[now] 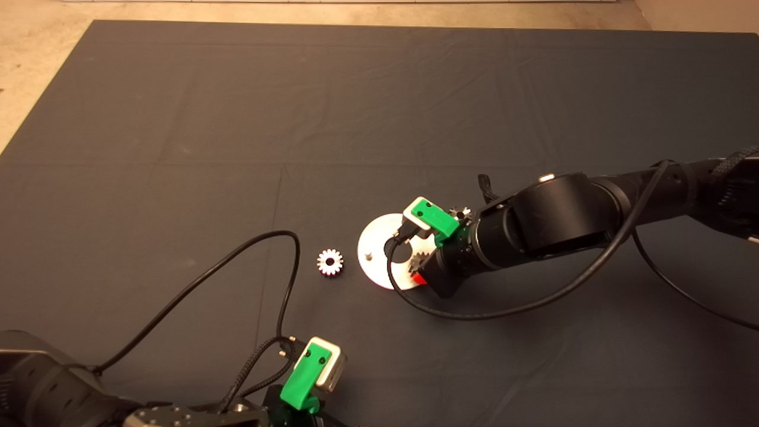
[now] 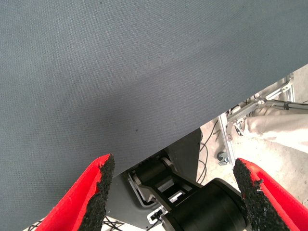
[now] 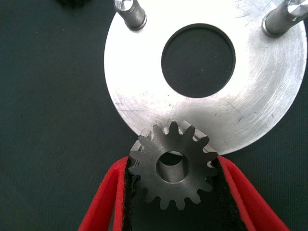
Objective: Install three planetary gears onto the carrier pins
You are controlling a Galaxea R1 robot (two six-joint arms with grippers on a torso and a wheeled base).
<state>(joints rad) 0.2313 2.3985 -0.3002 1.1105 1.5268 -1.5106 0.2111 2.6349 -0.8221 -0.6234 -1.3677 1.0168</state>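
Lab: dark mat, aluminium frame

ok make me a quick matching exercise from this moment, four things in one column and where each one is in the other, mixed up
Things:
1. gear with white-looking teeth
2. gear in the right gripper
3. left gripper
4. bare pin

Places or states:
A. open, parked at the mat's near edge
B. standing on the disc, nothing on it
C. lying flat on the mat, left of the disc
D. between the red fingers, at the disc's rim

Pairs: 1-C, 2-D, 3-A, 4-B
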